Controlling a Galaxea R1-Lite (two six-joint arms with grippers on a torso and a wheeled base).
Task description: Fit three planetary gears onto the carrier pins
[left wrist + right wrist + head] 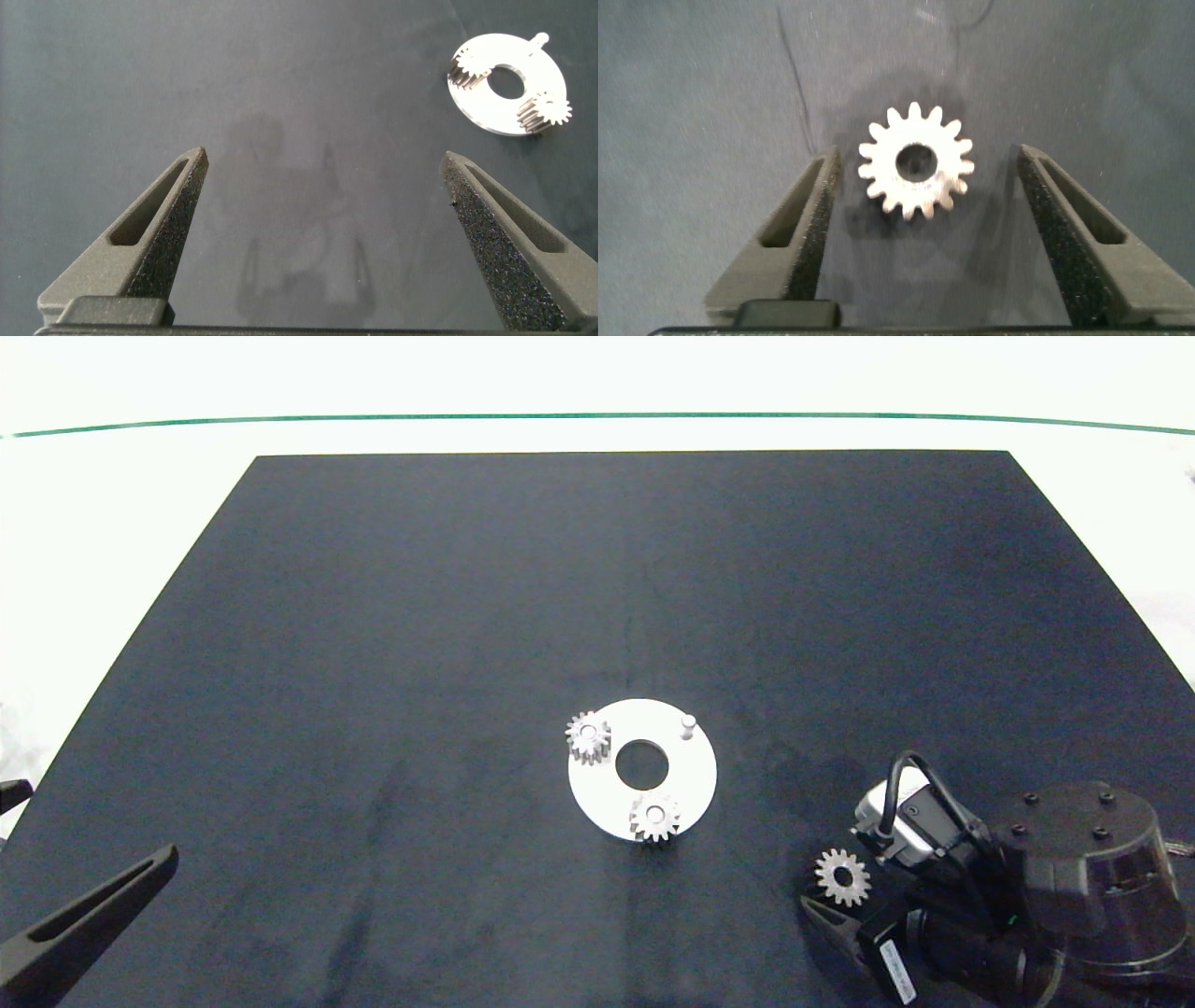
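Observation:
The white carrier disc lies at the middle of the black mat. Two planetary gears sit on its carrier pins, one at the left and one at the near edge. The far-right pin stands bare. A third silvery gear lies flat on the mat to the right of the disc. My right gripper is open and straddles this gear, its fingers clear of the teeth on both sides. Over the mat's near left corner my left gripper is open and holds nothing.
The black mat covers most of a white table, with a green line running across the far side. The right arm's wrist and camera fill the near right corner.

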